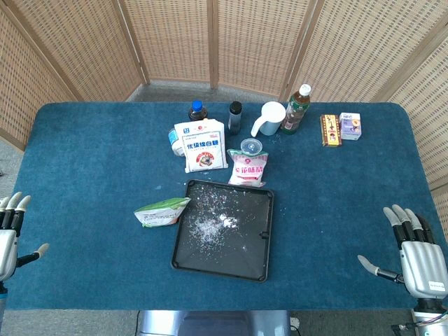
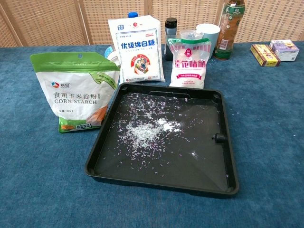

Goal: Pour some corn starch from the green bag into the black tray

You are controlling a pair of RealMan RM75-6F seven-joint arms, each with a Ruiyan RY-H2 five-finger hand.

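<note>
The green and white corn starch bag [image 2: 77,92] stands upright just left of the black tray [image 2: 223,161]; from the head view the bag [image 1: 162,211] sits at the tray's [image 1: 183,257] left rim. White powder and pale flakes lie scattered on the tray floor. My left hand [image 1: 10,234] hovers at the table's near left edge, fingers spread, holding nothing. My right hand [image 1: 413,252] is at the near right edge, fingers apart and empty. Both hands are far from the bag, and the chest view shows neither.
Behind the tray stand a blue and white sugar bag [image 2: 137,50] and a pink seasoning bag [image 2: 190,61]. Further back are a dark bottle [image 1: 234,117], a white cup [image 1: 269,119], a tea bottle [image 1: 296,110] and small boxes [image 1: 341,128]. Wicker screens enclose the table.
</note>
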